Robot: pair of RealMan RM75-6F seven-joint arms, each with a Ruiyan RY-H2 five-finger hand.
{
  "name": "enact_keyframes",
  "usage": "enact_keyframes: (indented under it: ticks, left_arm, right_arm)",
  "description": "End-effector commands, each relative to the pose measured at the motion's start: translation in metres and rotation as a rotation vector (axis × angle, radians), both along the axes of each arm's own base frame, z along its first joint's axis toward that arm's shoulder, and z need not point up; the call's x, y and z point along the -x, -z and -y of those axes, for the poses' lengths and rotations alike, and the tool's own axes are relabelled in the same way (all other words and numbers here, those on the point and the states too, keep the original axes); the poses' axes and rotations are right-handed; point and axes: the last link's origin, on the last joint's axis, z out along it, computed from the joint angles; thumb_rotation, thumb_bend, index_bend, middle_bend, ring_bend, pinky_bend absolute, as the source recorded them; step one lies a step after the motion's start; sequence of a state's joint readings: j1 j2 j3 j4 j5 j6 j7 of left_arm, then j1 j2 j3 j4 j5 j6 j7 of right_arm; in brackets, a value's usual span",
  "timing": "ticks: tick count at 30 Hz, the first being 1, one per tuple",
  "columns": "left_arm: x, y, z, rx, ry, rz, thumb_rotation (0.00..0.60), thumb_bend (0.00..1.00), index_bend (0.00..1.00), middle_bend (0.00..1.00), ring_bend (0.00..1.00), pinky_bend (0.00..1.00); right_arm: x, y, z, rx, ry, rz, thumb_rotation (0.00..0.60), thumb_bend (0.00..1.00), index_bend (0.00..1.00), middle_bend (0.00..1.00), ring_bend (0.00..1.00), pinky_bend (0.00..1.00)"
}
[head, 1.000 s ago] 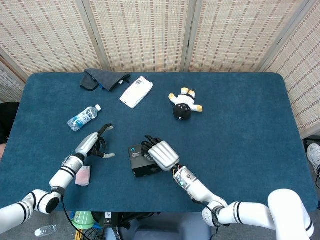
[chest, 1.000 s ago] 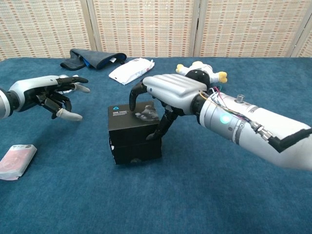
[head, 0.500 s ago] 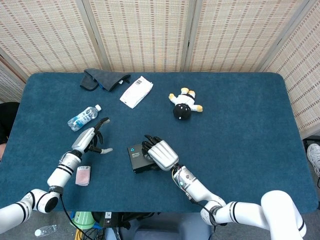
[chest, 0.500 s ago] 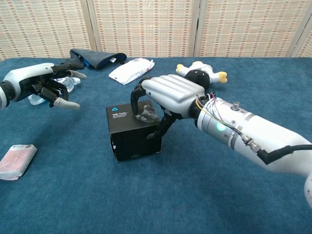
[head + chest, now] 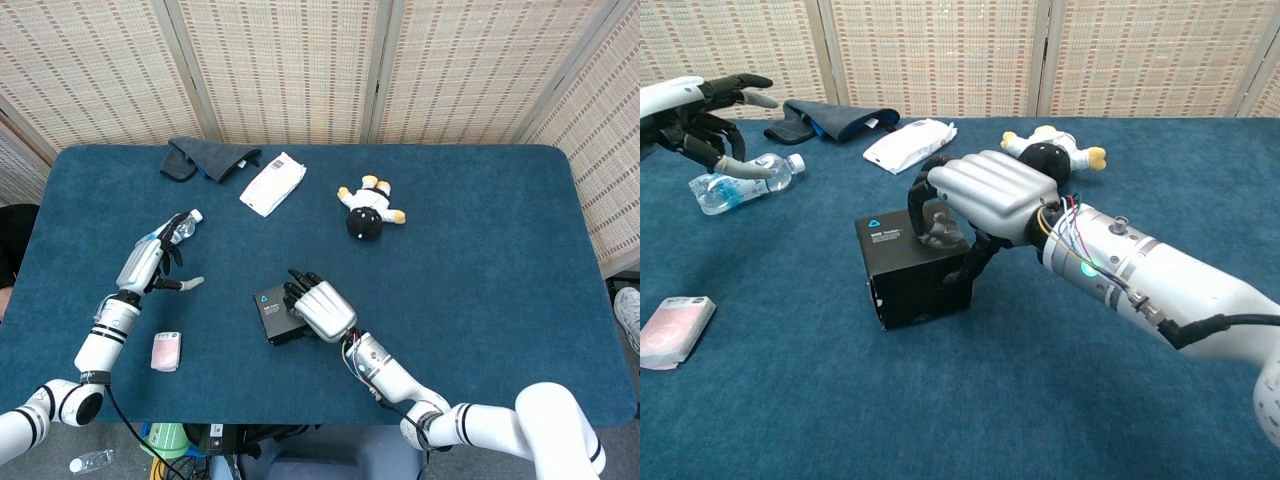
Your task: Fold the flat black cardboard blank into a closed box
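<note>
The left hand (image 5: pixel 150 262) pulls away from the black box (image 5: pixel 910 270), rising toward the far left beside the water bottle (image 5: pixel 740 181), while the right hand (image 5: pixel 975 200) presses the box lower and flatter on the worktop (image 5: pixel 480 260).

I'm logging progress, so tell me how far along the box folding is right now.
Mostly done: the black cardboard box stands closed on the blue table, no loose flaps showing. In hand: the right hand presses on its top and grips its side. The left hand hovers empty near the clear plastic water bottle. Left: the right hand letting go.
</note>
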State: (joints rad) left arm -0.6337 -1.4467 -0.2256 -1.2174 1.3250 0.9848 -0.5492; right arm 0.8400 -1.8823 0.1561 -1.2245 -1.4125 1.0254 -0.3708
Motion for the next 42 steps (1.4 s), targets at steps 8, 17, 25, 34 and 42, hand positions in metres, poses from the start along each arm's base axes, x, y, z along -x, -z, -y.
enact_keyframes:
  ticks: [8,17,25,34,42]
  left_arm:
    - [0.004,-0.006,0.002,-0.012,-0.015,0.007,0.600,0.10,0.00,0.11,0.54,0.68]
    - [0.004,-0.007,0.000,-0.015,-0.013,0.011,0.600,0.10,0.00,0.11,0.54,0.68]
    - [0.009,-0.014,0.000,-0.041,-0.022,-0.012,0.600,0.11,0.00,0.11,0.59,0.67]
    - [0.020,-0.035,0.004,-0.194,-0.055,-0.124,0.600,0.11,0.00,0.11,0.43,0.67]
    - [0.040,-0.056,0.013,-0.296,-0.106,-0.288,0.600,0.11,0.03,0.11,0.35,0.57]
  right_arm:
    - [0.000,0.004,-0.004,0.025,-0.044,-0.035,0.600,0.17,0.46,0.26,0.14,0.24]
    - [-0.001,0.001,-0.002,0.051,-0.046,-0.010,0.600,0.16,0.46,0.26,0.14,0.24]
    - [-0.004,-0.030,-0.001,0.040,0.007,0.100,0.600,0.10,0.13,0.16,0.13,0.24]
    - [0.029,-0.099,-0.003,0.081,0.125,0.189,0.600,0.10,0.12,0.16,0.13,0.24]
    - [0.083,-0.153,-0.009,0.167,0.300,0.223,0.600,0.21,0.12,0.20,0.13,0.24]
